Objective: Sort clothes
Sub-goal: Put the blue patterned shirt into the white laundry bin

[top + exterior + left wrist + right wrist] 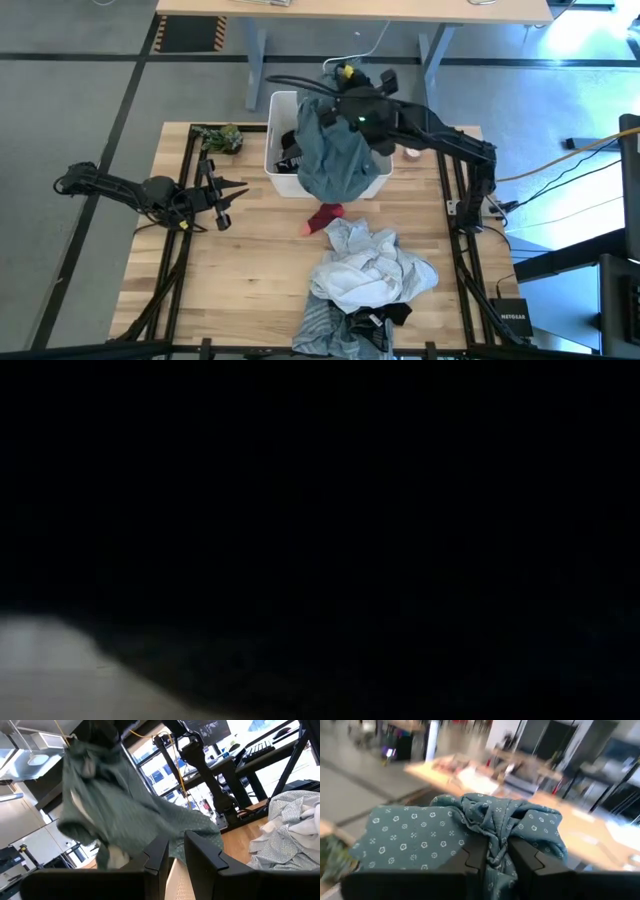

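right gripper (pixel 496 854): jaws pinched on bunched fold of teal garment (pixel 455 832) | soft, light, drapes below jaws | left gripper (pixel 222 203): parted, empty

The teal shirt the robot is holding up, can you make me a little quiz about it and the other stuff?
1. True or false: the right hand pinches the teal shirt.
2. What does the shirt hang over? A) white bin B) floor C) clothes pile
3. What colour is the small garment between the bin and the pile?

Key: 1 true. 2 A, the white bin. 3 red: the red garment lies by the clothes pile. The left hand waits empty, off to the side.
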